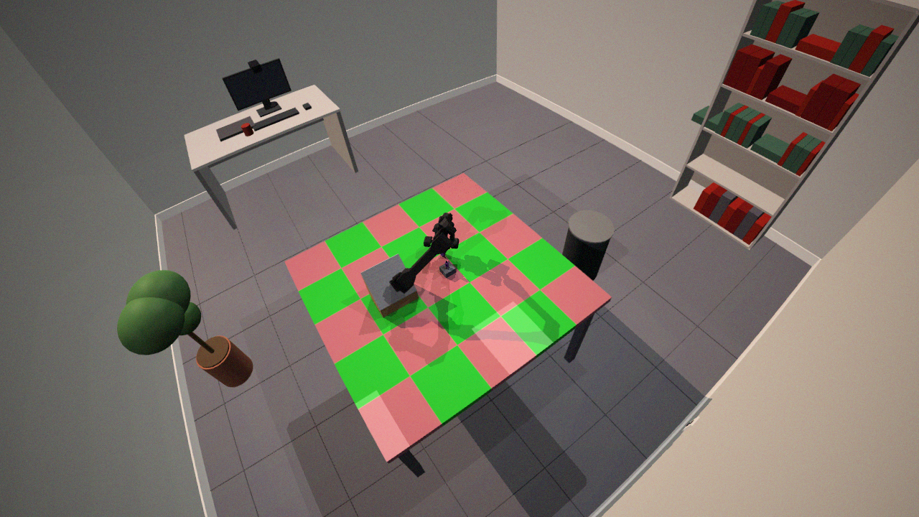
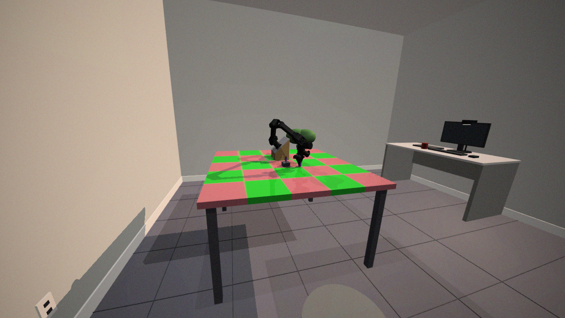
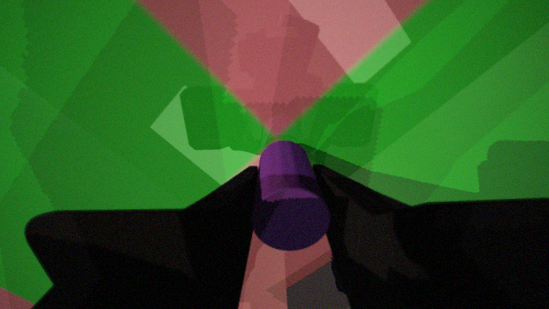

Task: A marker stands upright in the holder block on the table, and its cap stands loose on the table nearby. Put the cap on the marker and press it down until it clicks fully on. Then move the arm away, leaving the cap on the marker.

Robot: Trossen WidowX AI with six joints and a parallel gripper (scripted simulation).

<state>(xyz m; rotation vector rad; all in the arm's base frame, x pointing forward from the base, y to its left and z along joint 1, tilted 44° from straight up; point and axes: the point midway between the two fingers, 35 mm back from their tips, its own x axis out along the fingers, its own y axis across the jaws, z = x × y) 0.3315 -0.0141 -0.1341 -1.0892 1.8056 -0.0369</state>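
Note:
The purple cap (image 3: 288,189) stands upright on the table between the fingertips in the wrist view. My gripper (image 3: 285,173) (image 2: 299,164) points down and is shut on the cap, with one black finger on each side of it. The grey holder block (image 1: 449,273) (image 2: 285,164) (image 3: 317,289) stands on the table beside the gripper, on the side toward the robot base. The purple marker (image 1: 446,263) (image 2: 286,158) stands upright in the block. In the wrist view the marker is hidden and only part of the block shows.
The checkered table (image 1: 449,398) (image 2: 268,189) carries the arm's wedge-shaped base mount (image 1: 385,283) (image 2: 281,152), near the holder block. A desk, a bookshelf, a dark bin and a potted plant stand on the floor away from the table.

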